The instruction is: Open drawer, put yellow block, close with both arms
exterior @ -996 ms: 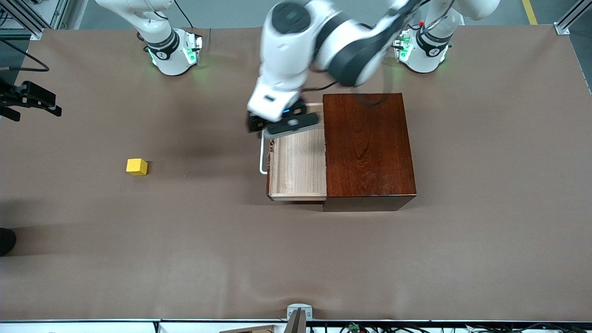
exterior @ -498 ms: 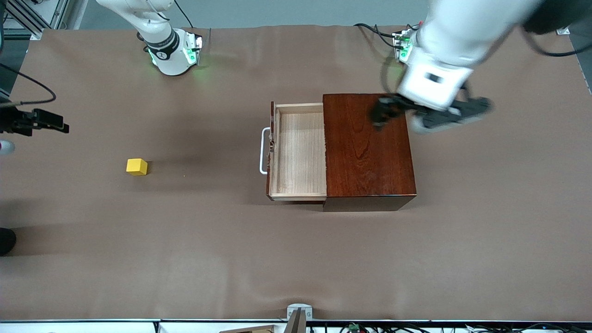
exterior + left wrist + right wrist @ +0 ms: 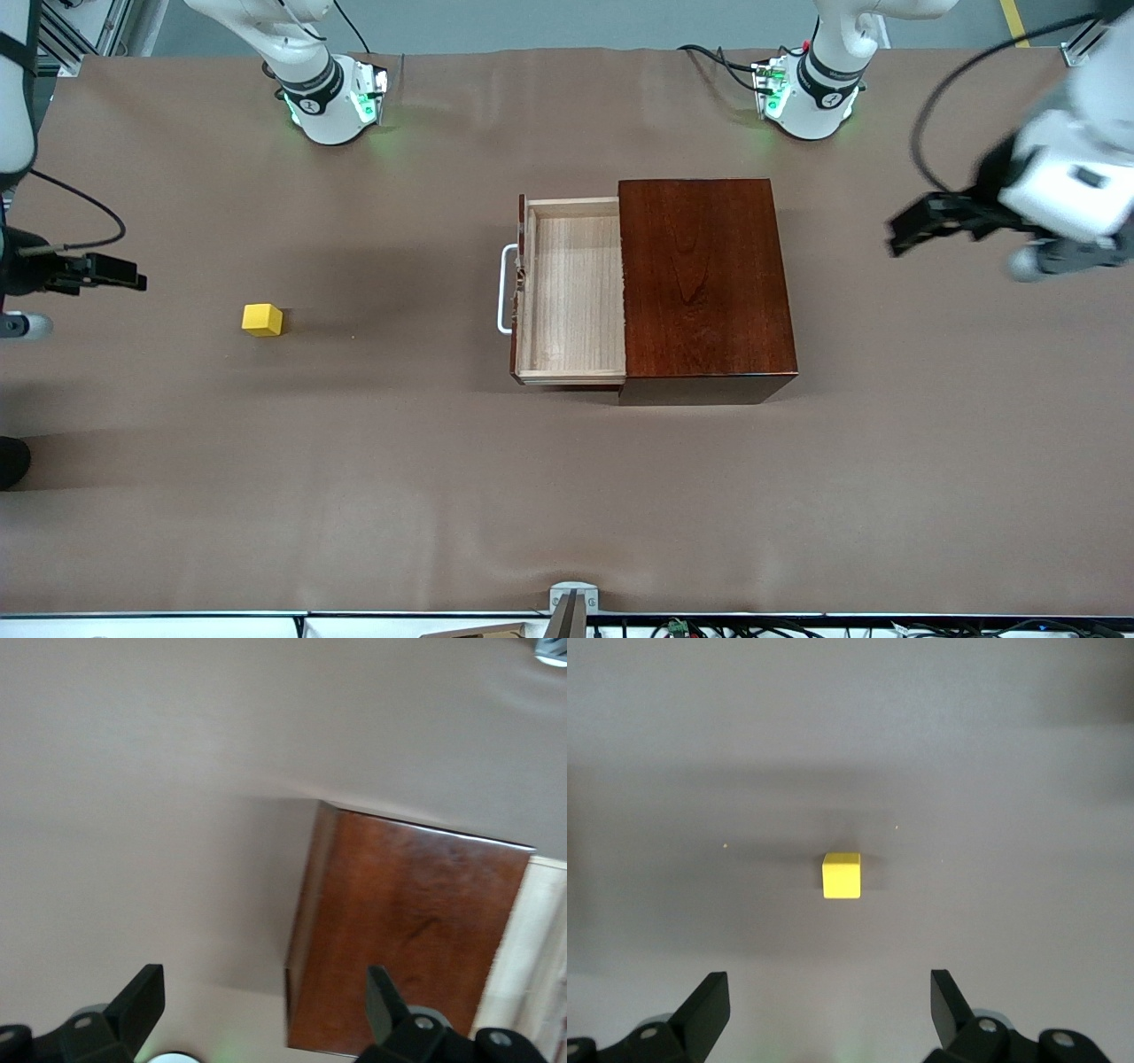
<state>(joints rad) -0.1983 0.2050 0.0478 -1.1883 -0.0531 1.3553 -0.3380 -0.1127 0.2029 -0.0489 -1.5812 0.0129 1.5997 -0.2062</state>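
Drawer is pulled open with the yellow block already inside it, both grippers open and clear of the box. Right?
Not quite. The drawer is open but holds nothing; the front view shows the yellow block on the table toward the right arm's end. Left gripper and right gripper are open, clear of the box.

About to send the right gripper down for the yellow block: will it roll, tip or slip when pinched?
The yellow block looks like a flat-faced cube, so it probably won't roll or tip. It sits alone on the brown table cover, so a nudge would likely slide it. Its plain faces may be slightly slick; the open right gripper should pinch squarely.
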